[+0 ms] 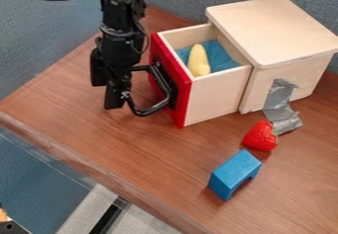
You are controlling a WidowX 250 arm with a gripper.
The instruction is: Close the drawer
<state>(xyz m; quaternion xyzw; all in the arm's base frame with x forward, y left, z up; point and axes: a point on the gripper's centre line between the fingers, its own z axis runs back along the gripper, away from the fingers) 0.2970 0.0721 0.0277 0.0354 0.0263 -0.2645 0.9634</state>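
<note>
Wooden drawer stands open, black tool beside its handle

The drawer (218, 93) juts out of a pale wooden cabinet (277, 30) in the upper middle of the frame, its red front (184, 99) facing left and slightly down. A black looped handle (150, 110) projects from that front. Inside the drawer, a yellow, elongated object (198, 61) lies on blue cloth (221, 58), one end narrower than the other.

The arm (121, 11) comes in from the top edge, left of centre, and the tool (109, 91) hangs down over the table (86, 124), just left of the drawer. It overlaps the handle's outer end in the view; whether the two touch cannot be made out. Nor can I tell whether the tool is open or closed.

Silver-grey tape (278, 98) runs down the cabinet's near side and onto the table, right of centre. Just below it lies a red strawberry (260, 136) with a bit of green at its right side. Lower and to the left of the strawberry, apart from it, is a blue arch-shaped block (234, 173). Blue-grey partitions (175, 1) rise behind the table.
</note>
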